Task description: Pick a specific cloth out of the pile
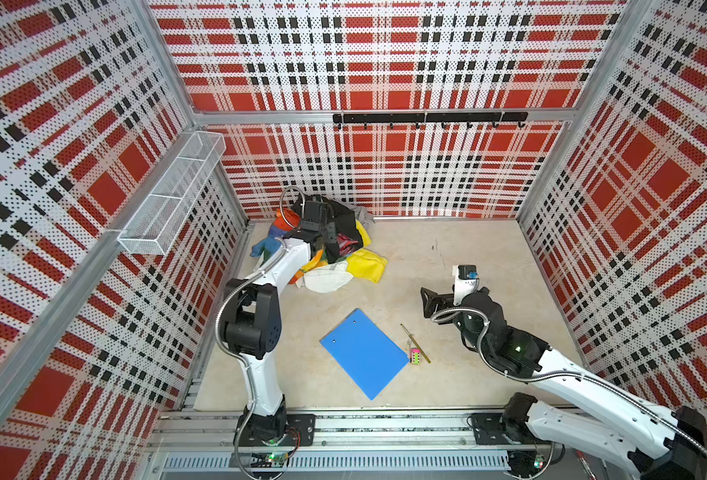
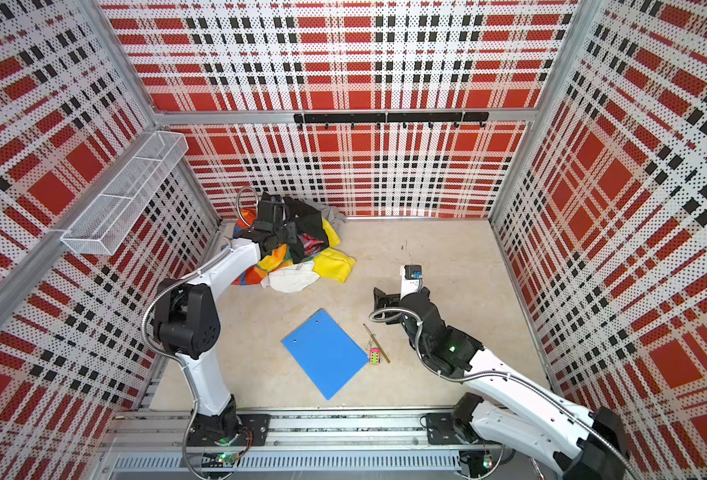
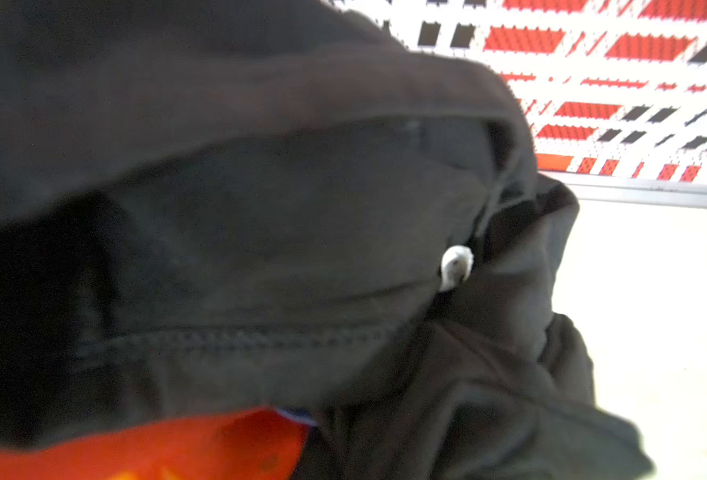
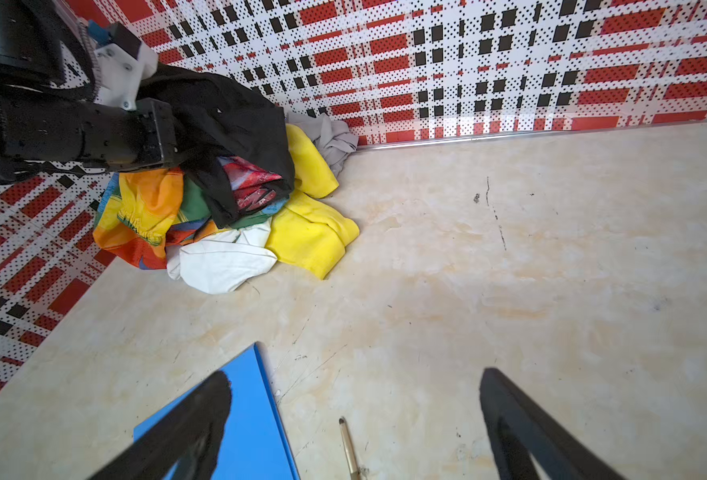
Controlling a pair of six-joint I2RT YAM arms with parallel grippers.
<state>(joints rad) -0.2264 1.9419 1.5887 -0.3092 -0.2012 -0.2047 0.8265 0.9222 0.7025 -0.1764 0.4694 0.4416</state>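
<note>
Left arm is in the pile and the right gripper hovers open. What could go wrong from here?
1. The left gripper appears shut on the black garment, not the plain white fabric sheet; lifting would likely pull out the wrong item.
2. The white sheet lies partly under the rainbow-patterned cloth, beside the yellow cloth; pulling it may drag those along.

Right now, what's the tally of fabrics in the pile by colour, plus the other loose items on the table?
White cloth: 1
Yellow cloth: 1 (two lumps, likely one piece)
Black garment: 1
Rainbow-patterned cloth: 1
Grey cloth: 1
Blue clipboard: 1
Pencil: 1
Small pink-and-green item: 1
Total: 8
</note>
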